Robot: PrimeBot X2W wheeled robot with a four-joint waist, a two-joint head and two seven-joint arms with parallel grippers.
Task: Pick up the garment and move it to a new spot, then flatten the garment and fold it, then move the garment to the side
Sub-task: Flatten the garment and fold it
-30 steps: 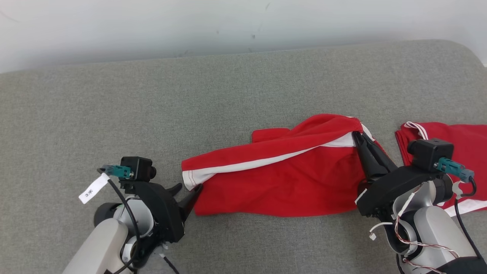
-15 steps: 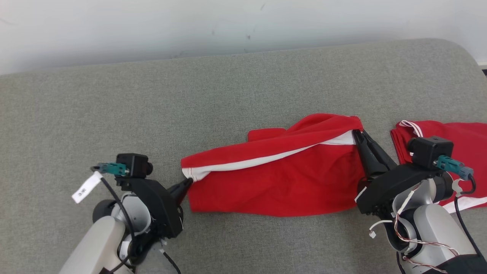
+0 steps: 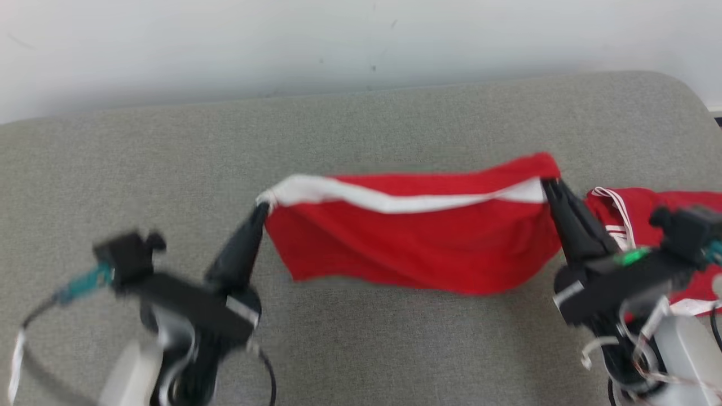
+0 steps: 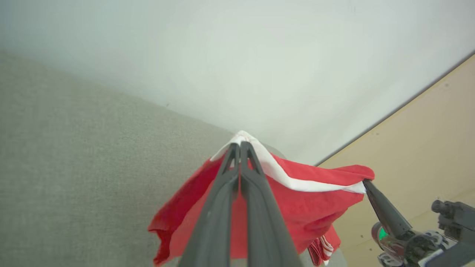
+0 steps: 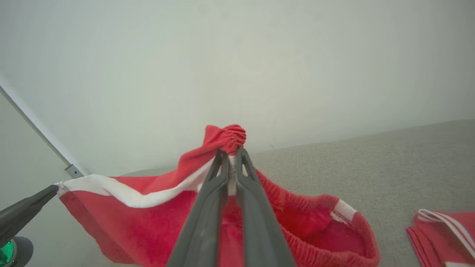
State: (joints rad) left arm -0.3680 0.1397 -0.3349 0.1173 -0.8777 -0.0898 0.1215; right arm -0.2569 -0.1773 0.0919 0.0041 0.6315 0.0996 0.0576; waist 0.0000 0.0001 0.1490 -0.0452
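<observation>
Red garment (image 3: 417, 248) | long axis left-right | left end effector (image 3: 262, 207), right end effector (image 3: 549, 184) clamped on ends

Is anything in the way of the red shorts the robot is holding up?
Nothing visible. The left gripper and right gripper pinch the shorts by the top corners; grey cushion lies below. Another folded red garment lies to the right, beside the right gripper.

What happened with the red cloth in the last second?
The left gripper closed on the red garment's white-trimmed corner, then both grippers raised it off the grey cushion, stretched between them. The right gripper kept its grip; the other red garment stayed lying at the right.
</observation>
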